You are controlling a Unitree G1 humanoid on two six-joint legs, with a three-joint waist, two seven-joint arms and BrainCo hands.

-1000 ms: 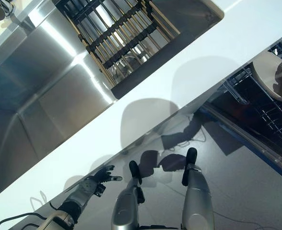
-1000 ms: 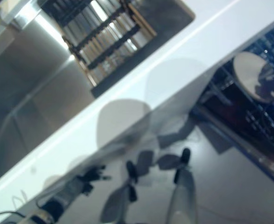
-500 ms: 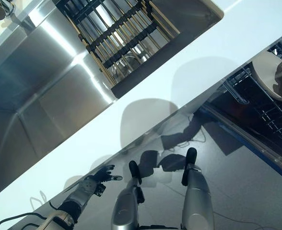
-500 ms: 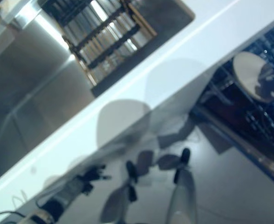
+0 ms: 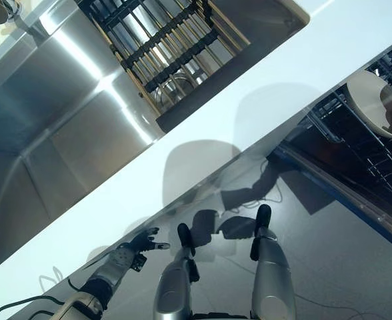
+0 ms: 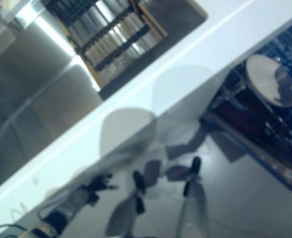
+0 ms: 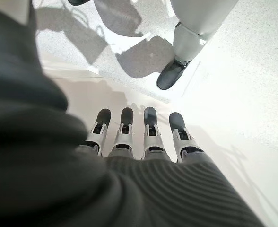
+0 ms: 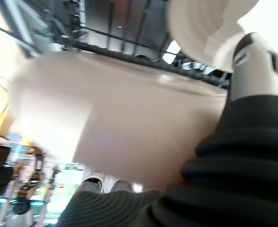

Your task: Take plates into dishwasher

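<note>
A round beige plate [image 5: 375, 101] stands in the open dishwasher's lower rack [image 5: 376, 163] at the right edge. The right wrist view is filled by another plate [image 8: 115, 118], nearer the hand. My right hand [image 8: 252, 56] has its thumb over the plate's rim and its fingers hidden under it, with the dark rack wires just beyond. A second pale dish [image 8: 200, 19] shows past the thumb. My left hand [image 5: 133, 252] hangs low beside the counter front. Its fingers [image 7: 151, 130] are straight and hold nothing.
A long white counter [image 5: 283, 73] crosses the view diagonally. Behind it lies a steel sink [image 5: 63, 120] with a wooden and black drying rack [image 5: 163, 47] over it. The dishwasher's blue-edged door [image 5: 356, 207] lies open over the grey floor.
The whole picture has shifted a little, so the camera moved. The dark shadow on the plate shows less at the right edge. My left hand has not moved.
</note>
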